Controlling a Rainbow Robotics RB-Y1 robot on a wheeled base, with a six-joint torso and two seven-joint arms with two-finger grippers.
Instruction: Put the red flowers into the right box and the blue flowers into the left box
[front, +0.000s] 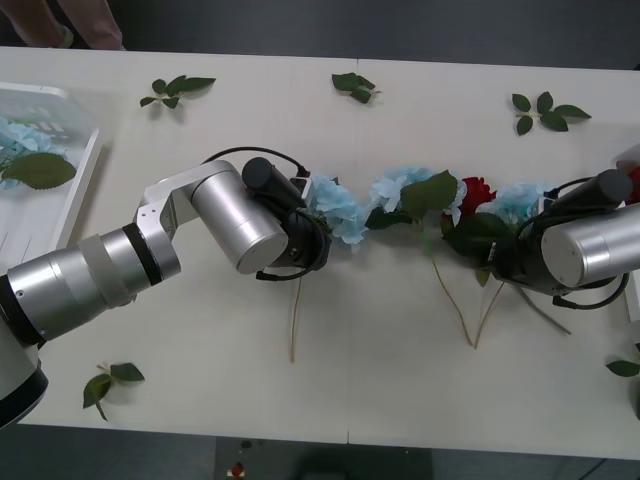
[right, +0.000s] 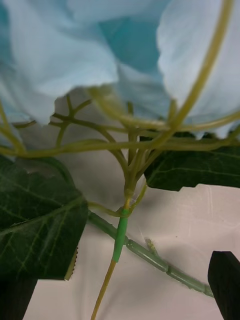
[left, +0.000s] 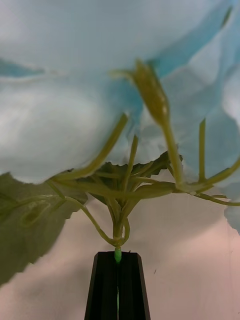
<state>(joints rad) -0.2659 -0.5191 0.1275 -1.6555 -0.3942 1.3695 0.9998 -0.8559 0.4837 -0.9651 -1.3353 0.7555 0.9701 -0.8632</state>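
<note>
My left wrist cam shows my left claw (left: 118, 287) pinched tight on a blue flower (left: 115, 100) stem; from the front the flower shows beside my arm. My right claw (right: 120, 295) is spread around another blue flower's (right: 125, 55) stem, beside the red rose (front: 476, 191). The left box (front: 85, 170) holds a pale-blue head with a broad leaf.

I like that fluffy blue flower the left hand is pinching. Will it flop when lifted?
Probably a little. The left hand pinches the blue flower by its thin stem, under a wide head, so it may droop. It looks light and unlikely to break.
</note>
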